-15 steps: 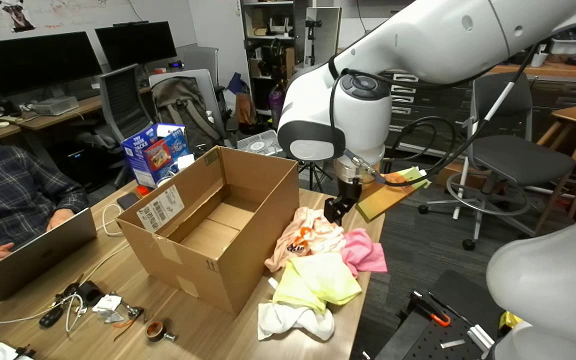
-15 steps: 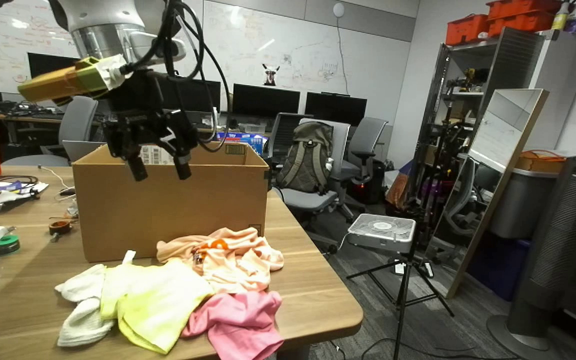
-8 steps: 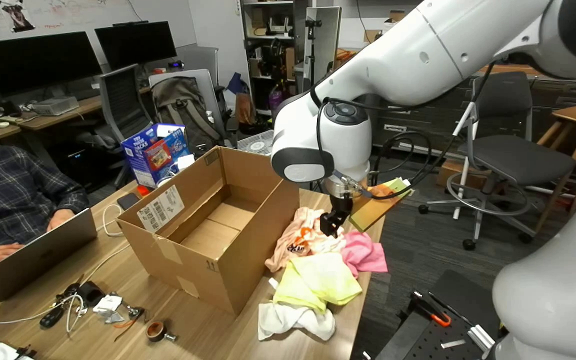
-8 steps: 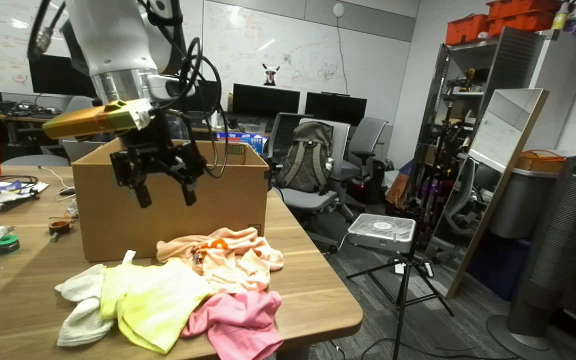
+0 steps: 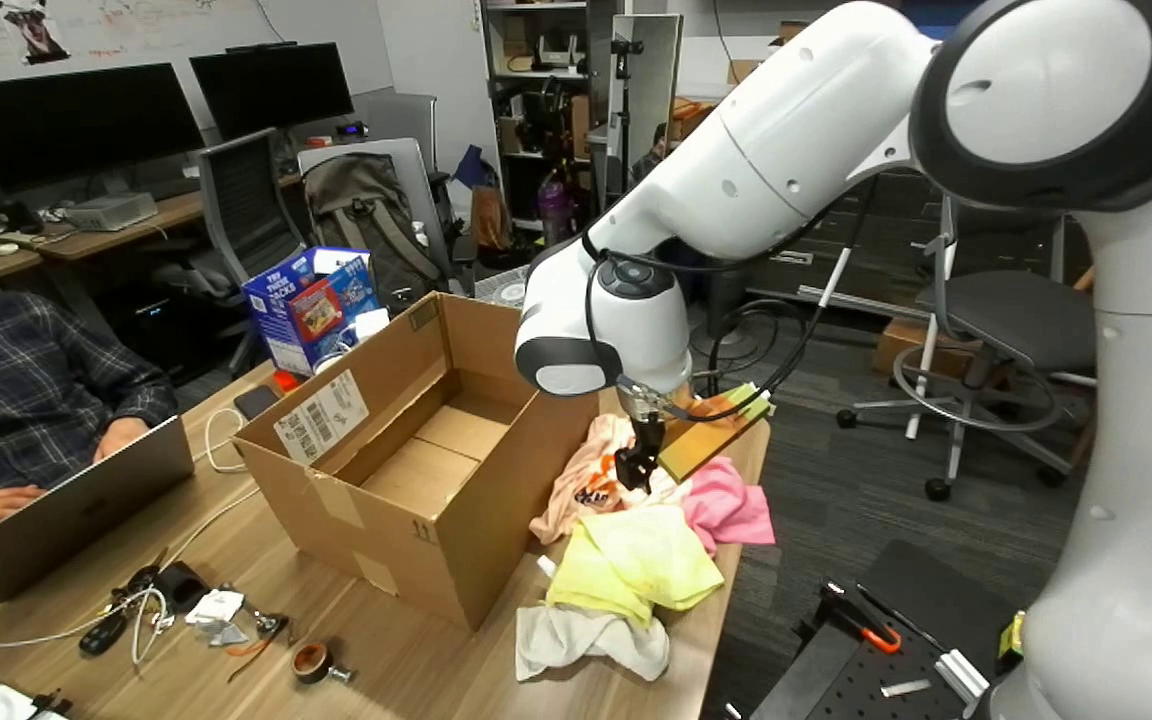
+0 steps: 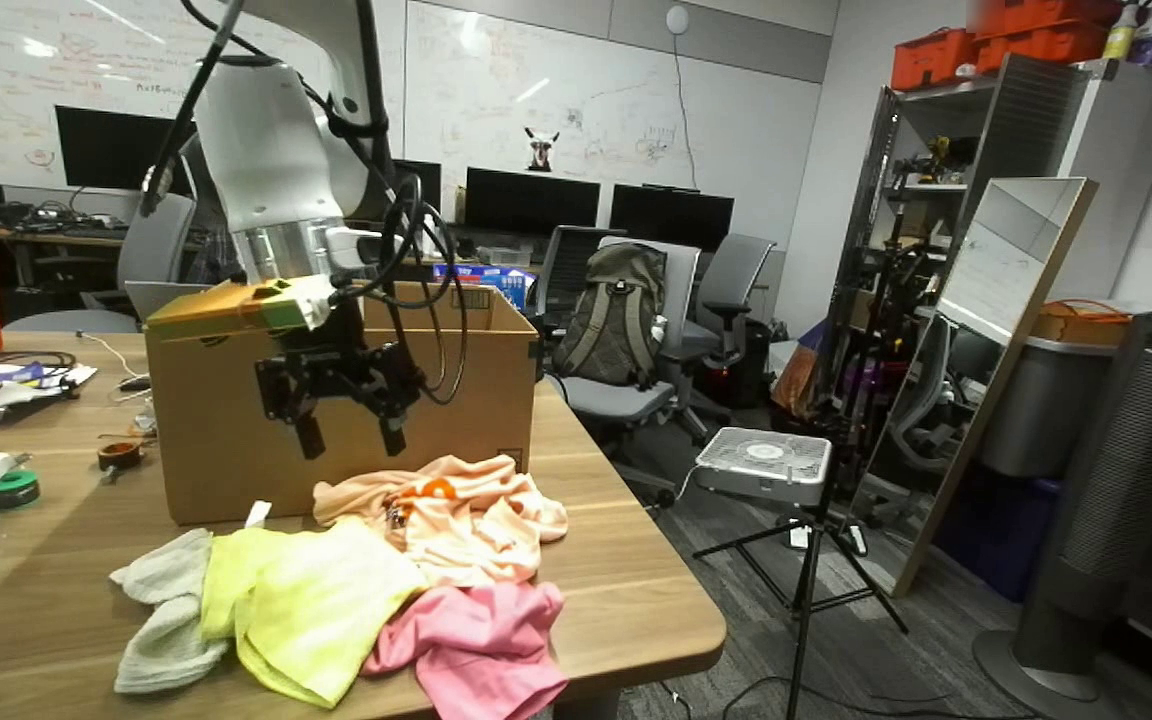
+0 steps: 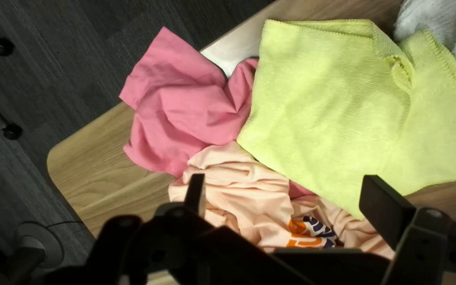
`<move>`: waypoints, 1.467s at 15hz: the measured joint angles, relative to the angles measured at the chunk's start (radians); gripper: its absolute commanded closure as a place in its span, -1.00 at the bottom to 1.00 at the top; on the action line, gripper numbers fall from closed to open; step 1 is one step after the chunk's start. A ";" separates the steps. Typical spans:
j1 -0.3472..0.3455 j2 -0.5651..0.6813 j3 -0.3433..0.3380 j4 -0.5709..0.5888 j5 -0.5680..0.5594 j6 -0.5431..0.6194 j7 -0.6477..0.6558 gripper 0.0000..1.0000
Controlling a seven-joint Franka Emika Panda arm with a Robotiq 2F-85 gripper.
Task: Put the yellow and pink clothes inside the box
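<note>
Gripper [image 6: 352,438] hangs, jaws parted, above one rumpled peach cloth [image 6: 481,530]. In an exterior view, one folded yellow cloth [image 6: 311,605] lies between one white cloth [image 6: 174,625], left, and one creased pink cloth [image 6: 481,640], right; one cardboard box [image 6: 436,420] stands on the far side.

"try these" on blue carton [image 5: 308,310], barcode label [image 5: 321,417] inside cardboard box [image 5: 406,548]
</note>
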 measured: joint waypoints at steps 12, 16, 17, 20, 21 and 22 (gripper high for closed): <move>0.036 0.071 -0.112 0.093 0.126 -0.054 -0.072 -1.00; 0.014 0.085 -0.114 0.090 0.126 -0.075 -0.084 -1.00; 0.010 0.088 -0.115 0.088 0.126 -0.080 -0.089 -1.00; 0.001 0.094 -0.122 0.074 0.126 -0.100 -0.117 -1.00; -0.002 0.096 -0.123 0.068 0.126 -0.109 -0.128 -1.00; -0.007 0.098 -0.123 0.059 0.126 -0.123 -0.141 -1.00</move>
